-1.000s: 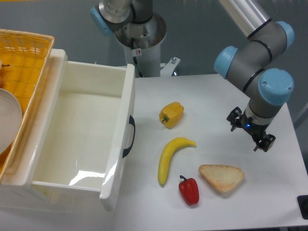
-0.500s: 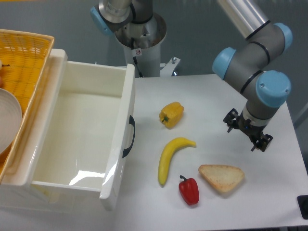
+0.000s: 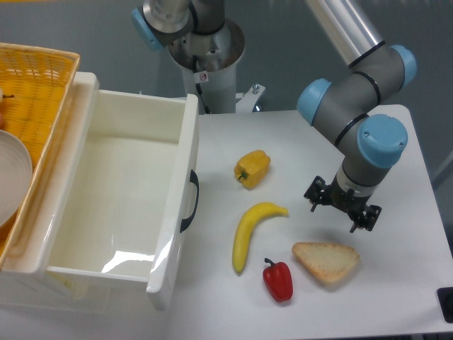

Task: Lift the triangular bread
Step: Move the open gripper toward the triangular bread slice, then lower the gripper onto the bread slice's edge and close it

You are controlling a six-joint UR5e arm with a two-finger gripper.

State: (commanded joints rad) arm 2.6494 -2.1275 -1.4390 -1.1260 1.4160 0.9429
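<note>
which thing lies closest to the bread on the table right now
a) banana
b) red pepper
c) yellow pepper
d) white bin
b, the red pepper lies just left of the triangular bread, nearer than the banana, the yellow pepper or the white bin; the claw hangs above the bread's far edge.

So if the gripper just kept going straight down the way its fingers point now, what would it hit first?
Probably the triangular bread. The gripper hangs open just above and behind the slice's upper edge, apart from it. Depth is unclear from this one view, so it might land on the bare table just behind it.
</note>
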